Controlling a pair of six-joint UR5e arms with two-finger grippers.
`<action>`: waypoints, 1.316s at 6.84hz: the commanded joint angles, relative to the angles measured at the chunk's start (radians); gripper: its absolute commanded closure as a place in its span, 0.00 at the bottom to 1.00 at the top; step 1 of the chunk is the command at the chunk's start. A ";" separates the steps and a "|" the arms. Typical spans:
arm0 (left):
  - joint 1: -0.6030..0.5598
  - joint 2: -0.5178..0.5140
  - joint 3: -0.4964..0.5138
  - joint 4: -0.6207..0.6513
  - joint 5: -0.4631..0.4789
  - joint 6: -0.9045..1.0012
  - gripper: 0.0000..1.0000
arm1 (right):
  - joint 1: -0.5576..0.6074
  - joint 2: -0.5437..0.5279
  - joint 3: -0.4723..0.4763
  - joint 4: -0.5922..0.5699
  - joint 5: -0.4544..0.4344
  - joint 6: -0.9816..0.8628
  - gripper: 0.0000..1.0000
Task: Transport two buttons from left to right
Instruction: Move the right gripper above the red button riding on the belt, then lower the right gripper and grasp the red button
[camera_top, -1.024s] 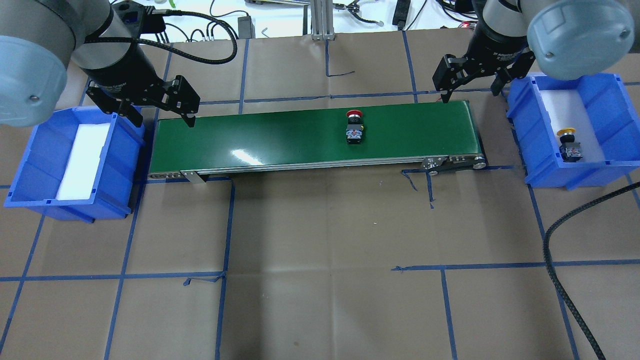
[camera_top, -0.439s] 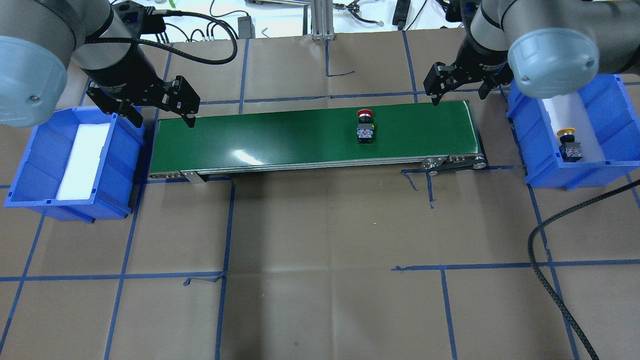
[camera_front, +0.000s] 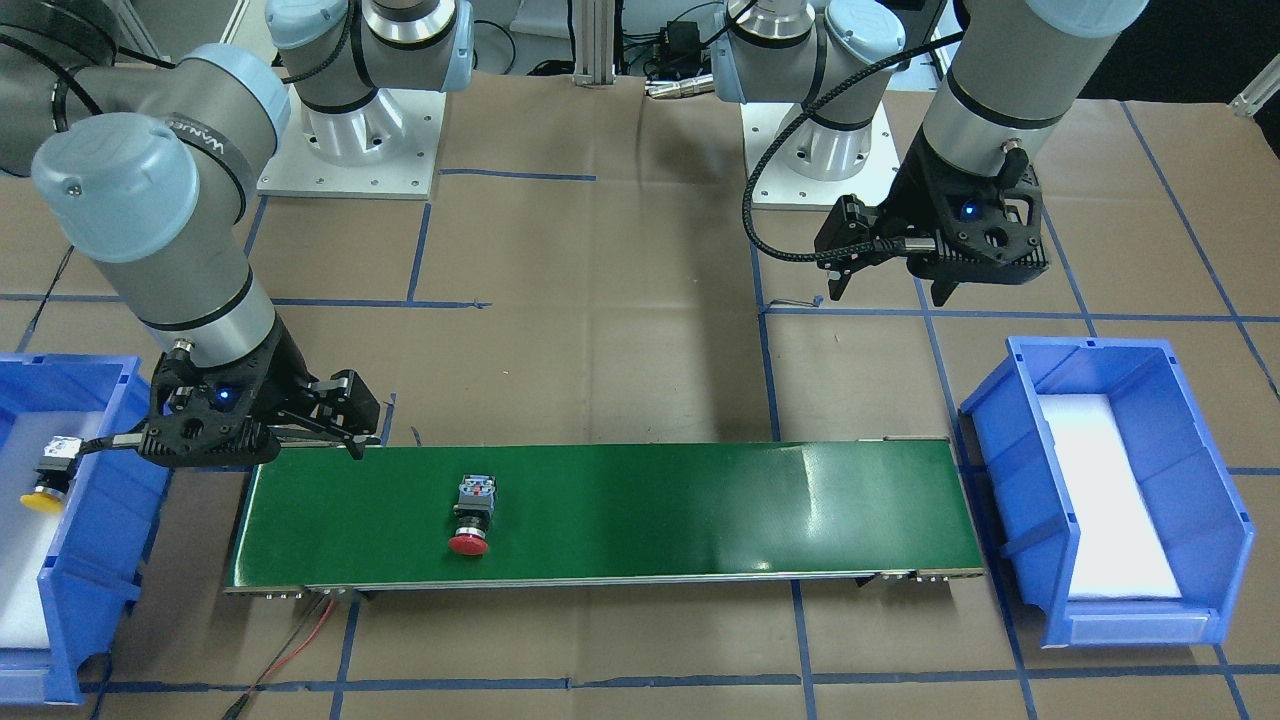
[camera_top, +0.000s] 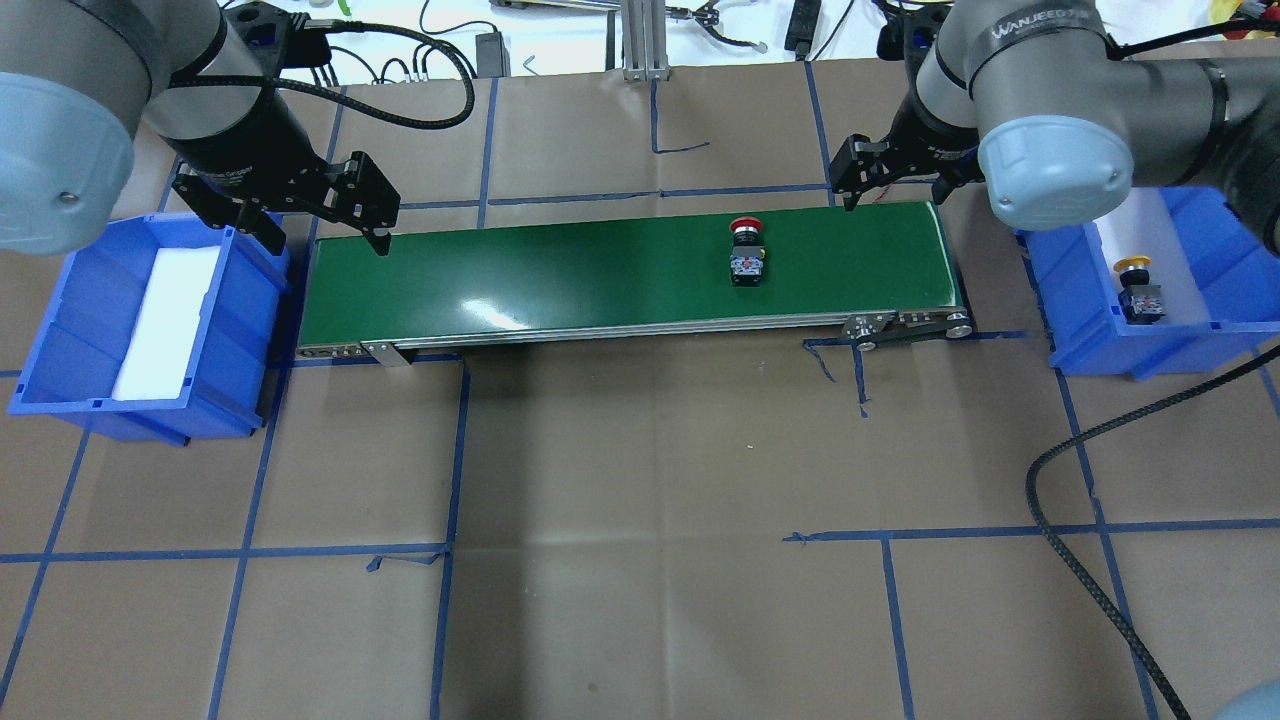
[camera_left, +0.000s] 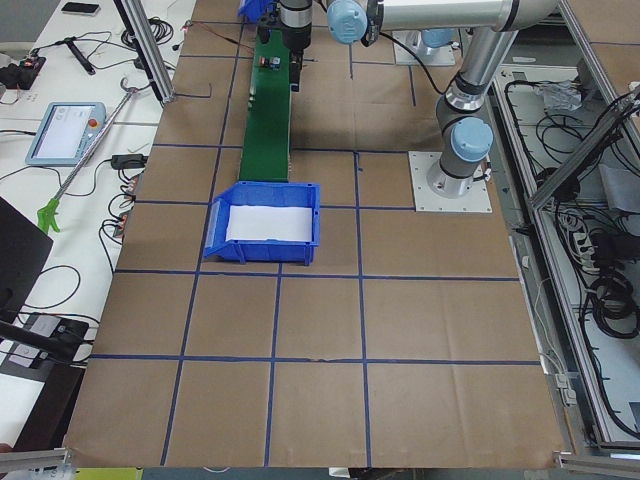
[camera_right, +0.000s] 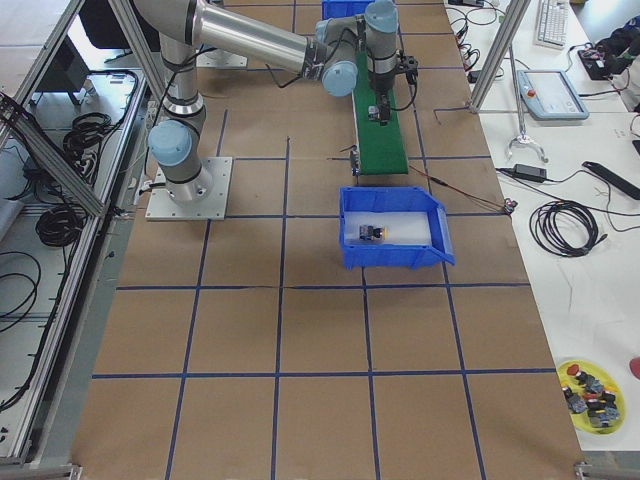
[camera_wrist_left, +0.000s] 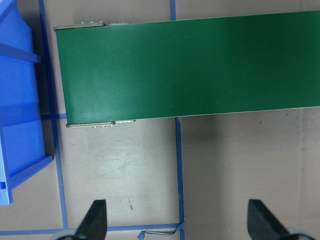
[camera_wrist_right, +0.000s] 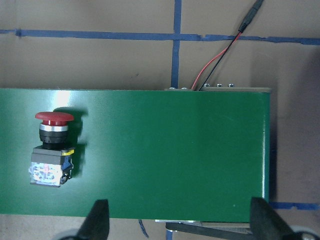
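Note:
The red-capped button (camera_top: 746, 252) lies on its side on the green conveyor belt (camera_top: 560, 275), right of the middle, and also shows in the right wrist view (camera_wrist_right: 50, 150) and front view (camera_front: 470, 518). The yellow-capped button (camera_top: 1138, 287) lies in the right blue bin (camera_top: 1160, 350). My right gripper (camera_top: 897, 190) is open and empty, above the belt's far right edge, to the right of the red button. My left gripper (camera_top: 325, 228) is open and empty, above the table just in front of the belt's left end beside the left blue bin (camera_top: 60, 330).
The left bin holds only a white liner (camera_top: 165, 320). A black braided cable (camera_top: 1075, 500) loops over the table at the front right. Red and black wires (camera_wrist_right: 220, 57) run from the belt's right end. Blue tape lines cross the brown table cover.
The red button has travelled to the right along the belt. My right gripper has moved left, from beside the right bin to over the belt's far right edge. The left arm has not moved.

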 joint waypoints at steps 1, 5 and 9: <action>-0.001 0.000 0.000 0.000 0.000 0.000 0.01 | 0.020 0.048 -0.004 -0.035 0.063 0.079 0.00; -0.001 0.000 -0.002 -0.001 0.000 -0.001 0.01 | 0.077 0.156 -0.056 -0.060 0.044 0.109 0.00; 0.000 -0.001 -0.002 0.000 0.000 -0.001 0.01 | 0.077 0.216 -0.049 -0.060 0.042 0.106 0.04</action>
